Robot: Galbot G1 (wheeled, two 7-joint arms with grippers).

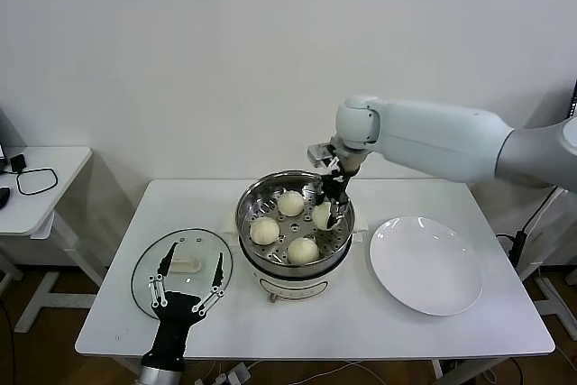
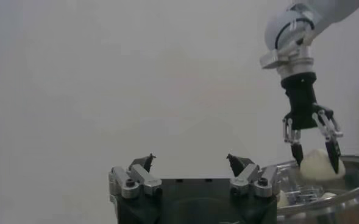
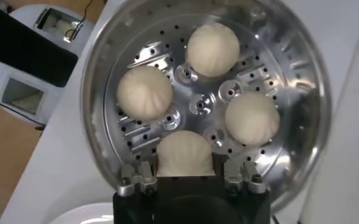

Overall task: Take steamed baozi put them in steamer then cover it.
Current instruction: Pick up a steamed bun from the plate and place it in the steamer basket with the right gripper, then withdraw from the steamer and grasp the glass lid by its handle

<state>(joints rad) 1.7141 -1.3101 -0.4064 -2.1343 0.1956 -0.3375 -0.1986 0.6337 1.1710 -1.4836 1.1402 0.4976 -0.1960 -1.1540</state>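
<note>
The steamer [image 1: 245,214] stands mid-table, a shiny steel pot with a perforated tray [image 3: 197,105] inside. My right gripper [image 1: 334,214] reaches down into its right side and is shut on one baozi [image 3: 185,152], a cream-white bun between both fingers. I cannot tell whether that bun rests on the tray. Three more baozi [image 3: 213,49] [image 3: 144,91] [image 3: 252,117] sit apart on the tray. My left gripper [image 1: 187,281] hangs open and empty at the table's front left, over the glass lid [image 1: 149,268]. The left wrist view shows its spread fingers [image 2: 141,163], with the right gripper [image 2: 315,158] farther off.
A round white plate [image 1: 424,263] with nothing on it lies to the right of the steamer. The glass lid with its white handle [image 1: 187,264] lies flat to the steamer's left. A small side table [image 1: 41,178] stands beyond the table's left edge.
</note>
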